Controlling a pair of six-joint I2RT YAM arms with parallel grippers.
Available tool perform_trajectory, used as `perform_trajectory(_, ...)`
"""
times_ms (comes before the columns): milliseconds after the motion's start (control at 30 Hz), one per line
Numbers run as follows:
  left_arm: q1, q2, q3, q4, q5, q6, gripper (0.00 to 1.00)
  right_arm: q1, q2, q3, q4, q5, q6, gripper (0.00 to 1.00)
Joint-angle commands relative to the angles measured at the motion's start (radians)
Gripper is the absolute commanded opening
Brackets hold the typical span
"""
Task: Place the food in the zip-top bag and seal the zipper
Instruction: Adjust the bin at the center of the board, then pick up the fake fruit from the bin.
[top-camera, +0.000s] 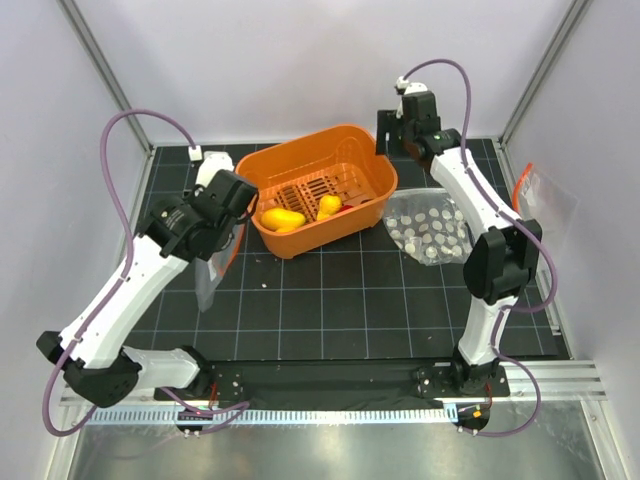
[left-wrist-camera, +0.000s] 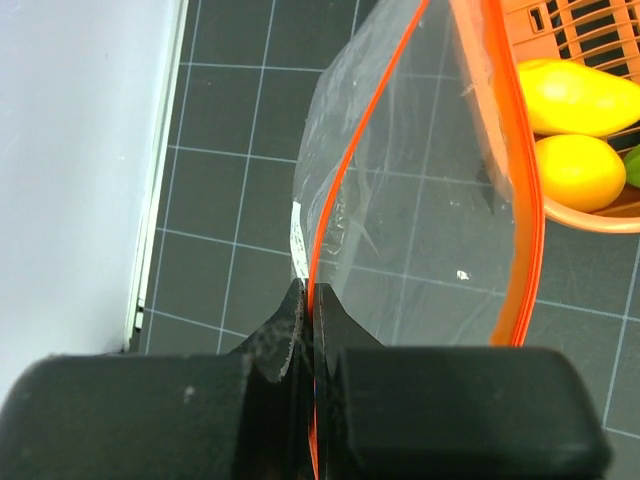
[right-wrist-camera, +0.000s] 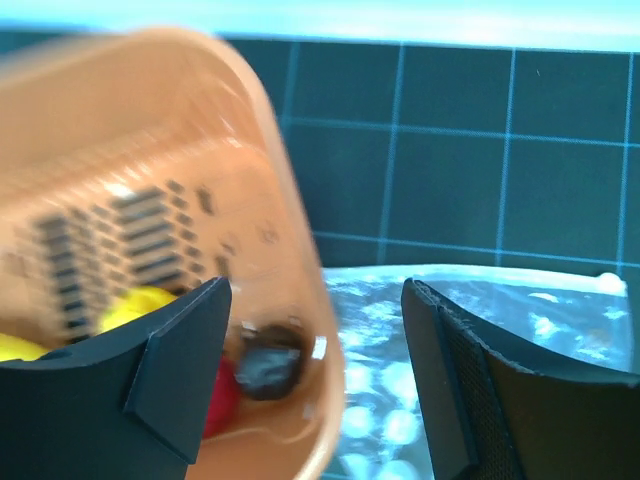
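My left gripper is shut on the orange-red zipper of the clear zip-top bag. The bag's mouth gapes open towards the orange basket. In the top view the left gripper holds the bag just left of the basket. The food lies in the basket: yellow pieces, a red one, a dark purple one and a green one at the edge. My right gripper is open and empty, in the air above the basket's right rim; it also shows in the top view.
A clear bag printed with white dots lies right of the basket, under the right arm. Another clear pouch with an orange strip lies off the mat at the far right. White walls stand close on the left and behind.
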Motion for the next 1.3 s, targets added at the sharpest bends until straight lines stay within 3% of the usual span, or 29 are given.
perform_trajectory(0, 0.007, 0.007, 0.013, 0.041, 0.003, 0.023, 0.00, 0.033, -0.068, 0.130, -0.116, -0.019, 0.177, 0.76)
perform_trajectory(133, 0.007, 0.015, -0.001, 0.066, 0.010, 0.029, 0.00, 0.171, -0.029, 0.164, -0.160, 0.011, 0.203, 0.77)
perform_trajectory(233, 0.007, 0.013, -0.020, 0.084, 0.026, 0.032, 0.00, 0.206, 0.027, 0.211, -0.224, 0.001, 0.257, 0.78)
perform_trajectory(567, 0.005, -0.008, -0.080, 0.115, 0.073, 0.018, 0.00, 0.233, 0.290, 0.392, -0.399, 0.035, 0.441, 0.89)
perform_trajectory(900, 0.005, -0.002, -0.093, 0.133, 0.075, 0.046, 0.00, 0.256, 0.443, 0.429, -0.384, -0.024, 0.528, 0.91)
perform_trajectory(1000, 0.005, 0.000, -0.104, 0.142, 0.079, 0.055, 0.00, 0.265, 0.469, 0.426, -0.388, -0.002, 0.528, 0.86)
perform_trajectory(1267, 0.005, -0.019, -0.153, 0.211, 0.153, 0.084, 0.00, 0.268, 0.459, 0.414, -0.347, 0.010, 0.484, 0.48)
